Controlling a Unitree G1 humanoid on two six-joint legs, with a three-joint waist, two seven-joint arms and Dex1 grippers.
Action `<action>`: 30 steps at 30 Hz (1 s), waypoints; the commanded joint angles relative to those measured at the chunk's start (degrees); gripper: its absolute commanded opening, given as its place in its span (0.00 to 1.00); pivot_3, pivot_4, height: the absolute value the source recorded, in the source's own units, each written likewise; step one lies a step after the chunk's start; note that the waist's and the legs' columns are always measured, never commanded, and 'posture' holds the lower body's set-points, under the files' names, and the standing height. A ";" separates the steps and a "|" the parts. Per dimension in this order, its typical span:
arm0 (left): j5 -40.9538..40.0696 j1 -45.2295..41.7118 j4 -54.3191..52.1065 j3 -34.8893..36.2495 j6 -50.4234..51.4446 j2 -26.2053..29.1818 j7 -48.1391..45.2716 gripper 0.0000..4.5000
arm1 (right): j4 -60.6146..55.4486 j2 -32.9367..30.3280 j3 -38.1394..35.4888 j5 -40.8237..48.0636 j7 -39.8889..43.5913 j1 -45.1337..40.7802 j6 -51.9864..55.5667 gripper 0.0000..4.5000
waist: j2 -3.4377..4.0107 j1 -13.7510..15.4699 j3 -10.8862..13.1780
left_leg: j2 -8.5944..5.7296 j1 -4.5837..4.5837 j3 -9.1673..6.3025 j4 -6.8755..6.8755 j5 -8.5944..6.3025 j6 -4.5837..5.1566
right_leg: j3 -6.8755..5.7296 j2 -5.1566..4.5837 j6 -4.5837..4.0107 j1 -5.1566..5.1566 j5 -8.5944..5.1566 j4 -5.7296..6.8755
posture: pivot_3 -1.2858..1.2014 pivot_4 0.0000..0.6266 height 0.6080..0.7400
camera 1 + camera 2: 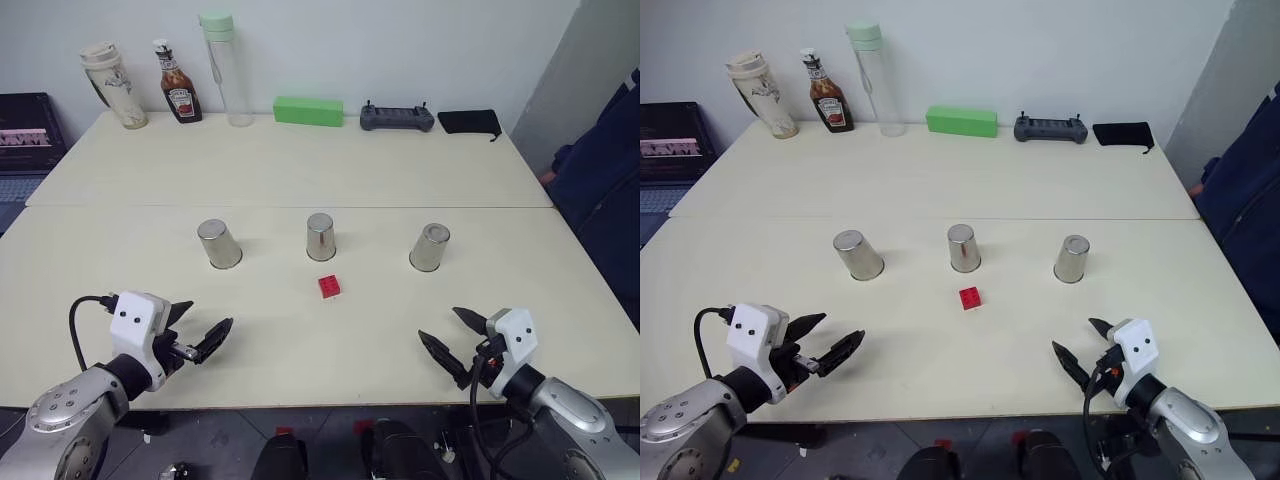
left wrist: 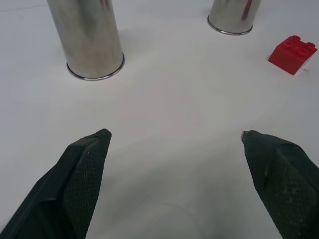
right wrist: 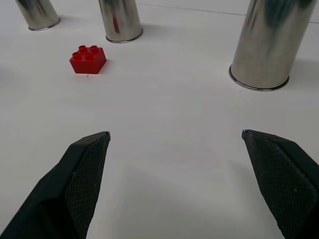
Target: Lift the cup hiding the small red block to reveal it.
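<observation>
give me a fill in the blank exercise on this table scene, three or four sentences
1. The number of metal cups standing upside down in a row is ____.
2. The small red block lies uncovered just in front of the ____ cup of the row.
3. The left gripper and the right gripper both have their fingers ____.
4. At the far edge, the long block beside the black controller is coloured ____.

Missing words: three; middle; open; green

Each silver-grey metal forearm ends in a white boxy wrist housing with two small dark dots. A black cable loops from the left gripper [image 1: 200, 334] housing. The right gripper [image 1: 455, 340] shares its tapered, textured black fingers [image 2: 75, 184].
</observation>
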 commanded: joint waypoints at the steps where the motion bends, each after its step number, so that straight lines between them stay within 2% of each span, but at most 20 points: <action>1: -0.09 -0.52 -0.31 0.04 -0.64 0.72 0.03 0.99 | -0.92 0.10 -1.18 0.84 0.41 0.20 -2.01 1.00 | 0.00 0.02 0.00 | 0.00 0.00 0.00 0.00 0.00 0.00 | 0.00 0.00 0.00 0.00 0.00 0.00 | 0.52 0.24 1.00; 14: 0.73 -0.91 0.34 -0.91 -3.05 -0.16 0.01 0.99 | -1.18 0.47 -0.55 0.44 -0.32 0.15 -2.78 1.00 | 0.00 0.06 0.00 | -0.01 -0.02 0.00 0.00 0.00 0.00 | 0.00 -0.01 -0.01 0.00 0.00 0.00 | 0.52 0.24 1.00; 30: 1.32 -2.68 1.75 -1.82 -4.56 0.10 0.37 0.99 | -4.86 0.29 0.17 1.03 -3.41 -1.80 1.25 1.00 | -0.01 0.06 0.00 | -0.02 -0.02 0.00 0.00 0.00 0.00 | 0.01 -0.01 -0.01 0.00 0.00 0.00 | 0.52 0.24 1.00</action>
